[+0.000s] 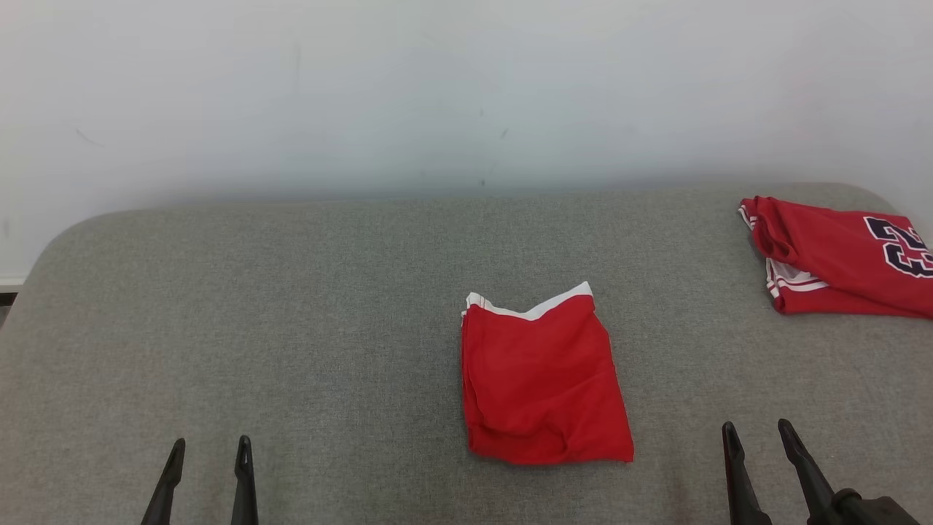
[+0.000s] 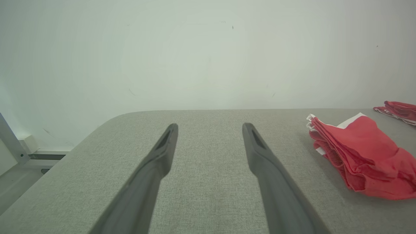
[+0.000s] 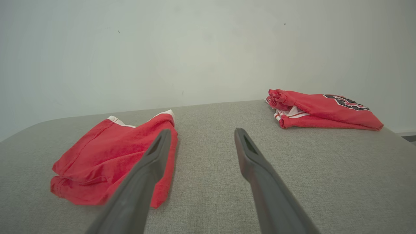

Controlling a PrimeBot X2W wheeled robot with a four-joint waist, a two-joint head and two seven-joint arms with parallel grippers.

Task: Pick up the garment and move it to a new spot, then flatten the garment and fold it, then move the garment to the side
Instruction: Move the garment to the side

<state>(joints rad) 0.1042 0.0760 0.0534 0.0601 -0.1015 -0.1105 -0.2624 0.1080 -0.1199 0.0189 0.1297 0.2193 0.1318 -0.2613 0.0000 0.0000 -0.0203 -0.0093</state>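
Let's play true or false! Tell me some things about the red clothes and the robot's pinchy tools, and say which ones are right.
1. The folded red garment with white trim lies near the middle of the grey fabric table. True.
2. The left tool is holding that garment. False: it is open and empty, off to the garment's left.
3. A red jersey with dark numerals lies at the table's far right. True.
4. The two red pieces touch each other. False: bare grey fabric lies between them.
5. The right tool is shut. False: its fingers stand apart, holding nothing.
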